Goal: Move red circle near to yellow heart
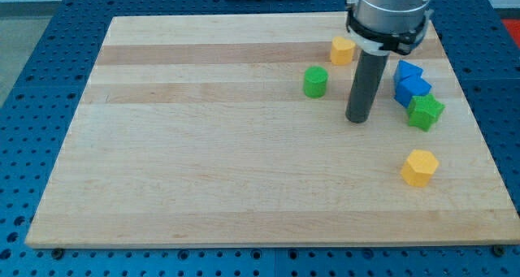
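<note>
On the wooden board (244, 163), my rod (no jaws to open or close) rests its tip (358, 119) between the green cylinder (315, 81) and blue blocks (411, 82) above a green star (425, 112). No red circle shows, perhaps hidden behind me, so the task looks unstarted. Two yellow blocks, top (342, 49) and lower (419, 167); which is the heart I cannot tell.
</note>
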`<state>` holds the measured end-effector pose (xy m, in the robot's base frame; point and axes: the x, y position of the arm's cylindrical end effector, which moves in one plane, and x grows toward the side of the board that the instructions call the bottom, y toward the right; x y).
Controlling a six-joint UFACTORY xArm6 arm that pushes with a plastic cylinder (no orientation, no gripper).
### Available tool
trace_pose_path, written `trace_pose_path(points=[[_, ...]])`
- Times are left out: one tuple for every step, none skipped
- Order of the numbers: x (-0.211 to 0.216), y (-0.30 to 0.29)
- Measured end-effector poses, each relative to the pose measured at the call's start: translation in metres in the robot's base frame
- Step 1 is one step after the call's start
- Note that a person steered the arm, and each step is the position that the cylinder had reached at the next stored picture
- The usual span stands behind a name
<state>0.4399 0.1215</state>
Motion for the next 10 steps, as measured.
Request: trace_pose_path(points=[[-0.017, -0.001], [-0.021, 0.014], [-0.021, 0.028], [-0.027, 0.031], [-0.038, 0.031], [-0.044, 0.034], [-0.047, 0.043], [-0.058, 0.044], [-0.075, 0.044], [-0.097, 0.044]])
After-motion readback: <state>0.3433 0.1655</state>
